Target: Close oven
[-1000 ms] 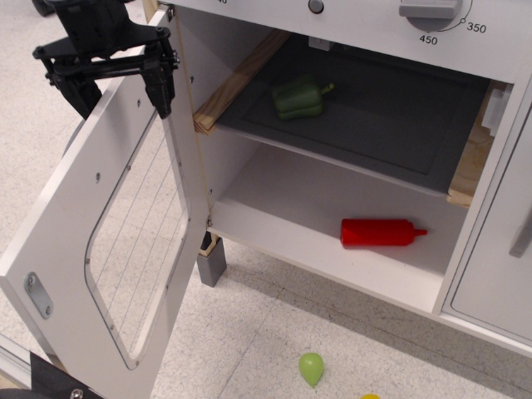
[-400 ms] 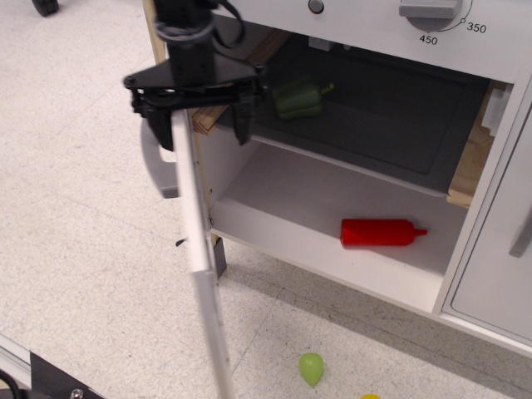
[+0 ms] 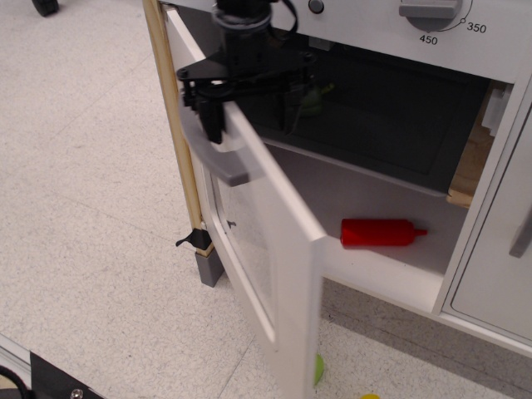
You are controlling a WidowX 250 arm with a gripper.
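Both jaws astride oven [image 3: 274, 249] door — top edge.

Non-task items in view

Red plastic ketchup bottle [image 3: 382, 232] lies on its side; small green rounded toy [image 3: 318, 368] rests on speckled floor [image 3: 91, 208].

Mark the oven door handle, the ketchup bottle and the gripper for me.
Handle [image 3: 223, 160], main view, on the grey bar's middle.
Ketchup bottle [image 3: 378, 233], main view, on its red body.
Gripper [image 3: 247, 110], main view, midway between the fingertips, astride the door's top edge.

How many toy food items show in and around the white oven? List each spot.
3: red plastic ketchup bottle on the oven's lower shelf; green pepper on its tray, mostly hidden; green round toy on the floor. Others may be hidden.
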